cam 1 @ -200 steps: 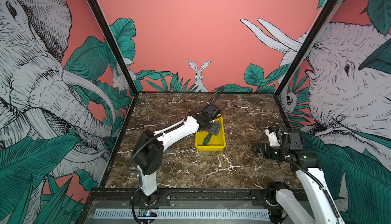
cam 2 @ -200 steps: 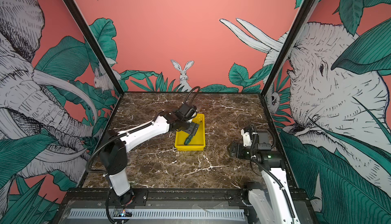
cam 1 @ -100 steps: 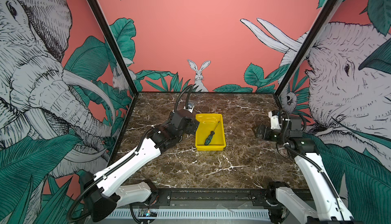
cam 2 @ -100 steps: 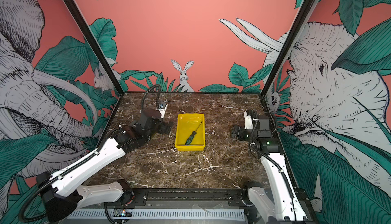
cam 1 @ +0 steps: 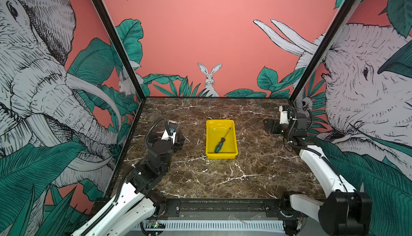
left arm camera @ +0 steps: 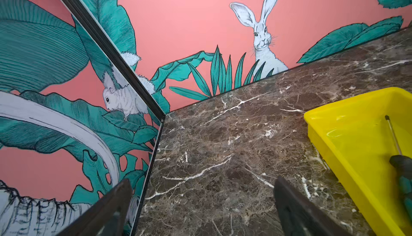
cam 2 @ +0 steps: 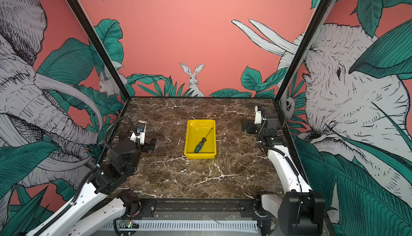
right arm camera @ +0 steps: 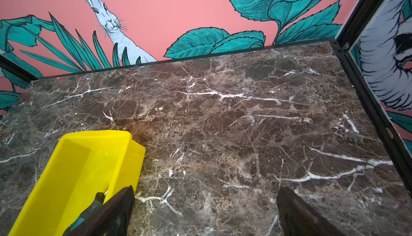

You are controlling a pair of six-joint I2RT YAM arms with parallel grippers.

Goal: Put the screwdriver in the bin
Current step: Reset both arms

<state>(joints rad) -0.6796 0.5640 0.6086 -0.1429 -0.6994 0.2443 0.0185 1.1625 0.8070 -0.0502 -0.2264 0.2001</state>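
Both tools gape wide and hold nothing: the left tool (left arm camera: 202,190) sits at 9 o'clock of the bin (cam 1: 221,156) and the right tool (right arm camera: 205,192) at its 3 o'clock, each clear of it. The screwdriver (cam 1: 220,142) lies slantwise inside the bin, handle toward 6 o'clock. Likely the only risk is a low sweep by either tool knocking the light bin — and spilling it.

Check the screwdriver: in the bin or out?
In. The screwdriver lies flat and diagonal on the floor of the bin, wholly inside its rim, in both top views. Nothing holds it.
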